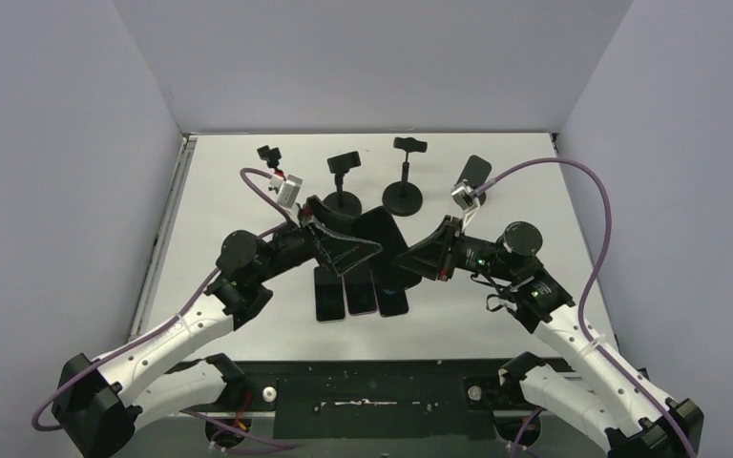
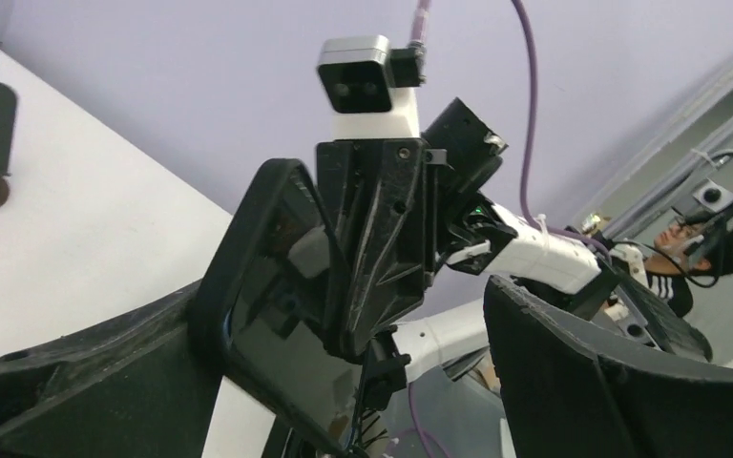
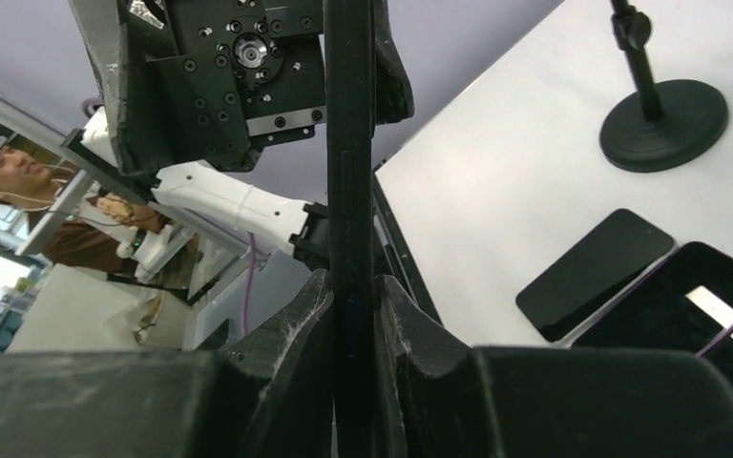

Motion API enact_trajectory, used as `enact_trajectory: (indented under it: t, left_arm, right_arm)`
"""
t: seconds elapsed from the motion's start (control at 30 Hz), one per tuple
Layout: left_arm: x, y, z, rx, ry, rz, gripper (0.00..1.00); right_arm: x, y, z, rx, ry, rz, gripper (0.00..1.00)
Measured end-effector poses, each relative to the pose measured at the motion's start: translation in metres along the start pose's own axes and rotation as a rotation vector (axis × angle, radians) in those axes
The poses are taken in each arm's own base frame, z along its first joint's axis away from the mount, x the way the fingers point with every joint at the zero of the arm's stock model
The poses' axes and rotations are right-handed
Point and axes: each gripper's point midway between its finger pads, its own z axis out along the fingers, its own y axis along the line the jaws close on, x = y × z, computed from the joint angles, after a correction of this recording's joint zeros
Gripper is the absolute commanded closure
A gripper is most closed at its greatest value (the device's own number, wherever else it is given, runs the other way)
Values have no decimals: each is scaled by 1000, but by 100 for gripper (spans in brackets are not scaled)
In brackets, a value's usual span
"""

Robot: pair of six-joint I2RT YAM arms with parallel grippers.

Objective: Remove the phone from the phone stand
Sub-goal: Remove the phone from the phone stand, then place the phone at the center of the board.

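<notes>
Phone (image 1: 382, 237) is off any stand, in the air over the middle of the surface (image 1: 219, 191), between the two arms. Right tool (image 3: 353, 315) is clamped on it. The right wrist view shows the phone edge-on, pinched between both fingers. Left tool (image 1: 344, 250) is apart, with its fingers (image 2: 620, 382) spread wide either side of the phone and no grip. Looks like a hand-over point, with the right arm carrying the load and the left free to back off. The edge grip puts one of the pads on the screen and probably suits laying it down flat.

Directly under the held phone, three dark phones (image 1: 361, 291) lie flat side by side, likely the drop-off row. Next spot is probably beside them. Risk is clipping the row or the left fingers on the way down.

Back of the surface has several black phone stands (image 1: 406, 181) with round bases, and the two middle ones look bare. The far-right one (image 1: 474, 172) shows a dark slab, maybe a phone, can't tell.

Surface is white and matte. Plain pale grey-lilac walls (image 1: 372, 57) close in three sides. A person (image 2: 697, 253) is visible outside the enclosure in the wrist views. Purple cables (image 1: 596, 205) loop off both arms.
</notes>
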Motion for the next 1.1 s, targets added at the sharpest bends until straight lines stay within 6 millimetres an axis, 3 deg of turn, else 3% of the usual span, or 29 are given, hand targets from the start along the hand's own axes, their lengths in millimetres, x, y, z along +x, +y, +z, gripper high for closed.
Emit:
enact_trajectory:
  t: [0.17, 0.33, 0.43, 0.6, 0.77, 1.1]
  left_arm:
    - [7, 21, -25, -123, -52, -19, 2]
    - [17, 37, -67, -259, -108, -28, 3]
    - [15, 40, -86, -320, -140, -6, 3]
    - [18, 45, -110, -389, -162, 25, 3]
    - [28, 63, -123, -482, -130, 51, 3]
    - [45, 92, -140, -621, -54, 89, 3]
  right_arm:
    - [3, -19, -7, 136, -16, -35, 100]
    - [9, -82, -22, 451, -37, 14, 100]
    - [26, -120, -35, 616, -6, 63, 100]
    - [73, -169, -55, 779, 89, 149, 100]
    - [104, -198, -66, 869, 172, 215, 100]
    - [124, -234, -93, 942, 125, 281, 100]
